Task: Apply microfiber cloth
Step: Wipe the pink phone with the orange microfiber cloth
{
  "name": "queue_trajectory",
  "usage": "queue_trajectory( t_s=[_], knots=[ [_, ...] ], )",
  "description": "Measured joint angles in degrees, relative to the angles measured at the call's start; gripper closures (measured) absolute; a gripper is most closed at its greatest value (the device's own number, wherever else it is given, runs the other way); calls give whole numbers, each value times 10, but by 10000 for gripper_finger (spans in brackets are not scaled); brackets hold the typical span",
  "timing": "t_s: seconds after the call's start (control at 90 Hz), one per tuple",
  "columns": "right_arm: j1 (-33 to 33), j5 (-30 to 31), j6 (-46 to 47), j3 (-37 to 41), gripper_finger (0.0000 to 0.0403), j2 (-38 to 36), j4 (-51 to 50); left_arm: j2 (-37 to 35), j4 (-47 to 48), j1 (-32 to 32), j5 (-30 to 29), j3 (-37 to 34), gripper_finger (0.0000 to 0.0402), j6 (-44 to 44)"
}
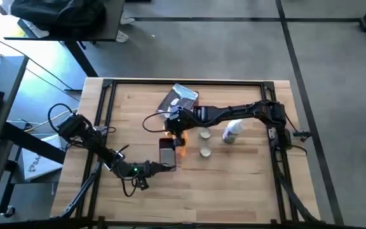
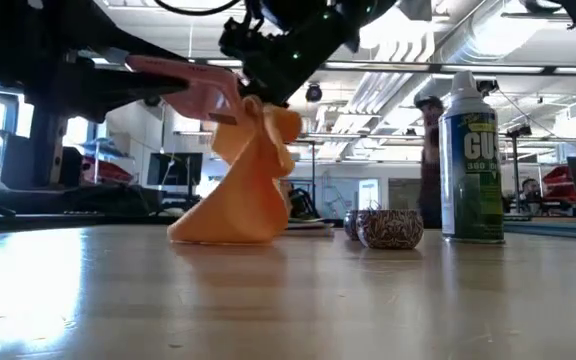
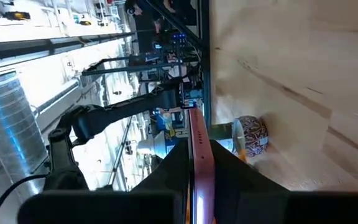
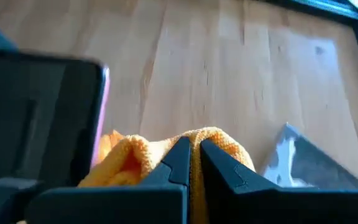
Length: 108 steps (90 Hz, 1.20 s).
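The orange-yellow microfiber cloth hangs from my right gripper, which is shut on its top near the table's middle. Right beside it is a phone with a dark screen and a pink rim. My left gripper is shut on it, holding it above the table. In the right wrist view the cloth bunches around my fingers, with the phone's screen close by. My left gripper pinches the phone between its two fingers at the end nearest the table's front, coming in about level from the left. The phone is lifted clear of the table and lies roughly level. My right gripper pinches a bunched fold at the cloth's top between its two fingers, coming from above and slanting down. The cloth hangs below the fingers in a cone, and its lower edge rests on the table.
A grey-blue and white packet lies toward the far edge. Two small patterned cups and a green spray can stand right of the cloth. A black frame runs around the tabletop.
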<state>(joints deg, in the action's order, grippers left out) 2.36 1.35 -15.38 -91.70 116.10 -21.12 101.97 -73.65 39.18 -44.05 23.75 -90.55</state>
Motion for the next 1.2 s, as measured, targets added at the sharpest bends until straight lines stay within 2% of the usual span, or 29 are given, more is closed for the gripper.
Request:
queue_trajectory(
  t_s=[0.156,0.367,0.522,0.589,0.811,1.067,1.2],
  knots=[
    [-20,14,14,0,403,-17,-21,0,0,0,-1,0,385,1],
    [-54,91,1,0,403,-40,-18,0,0,0,0,0,385,2],
    [-72,93,3,0,403,-42,-9,0,1,0,0,0,385,3],
    [-78,71,15,0,403,-43,-6,0,1,0,0,0,385,3],
    [-94,-75,67,0,403,-43,2,0,1,-2,5,0,385,4],
    [-117,-178,93,0,403,-40,19,0,1,-2,4,0,385,4],
    [-124,-199,94,0,403,-23,41,0,2,-1,7,8,385,4]
  ],
)
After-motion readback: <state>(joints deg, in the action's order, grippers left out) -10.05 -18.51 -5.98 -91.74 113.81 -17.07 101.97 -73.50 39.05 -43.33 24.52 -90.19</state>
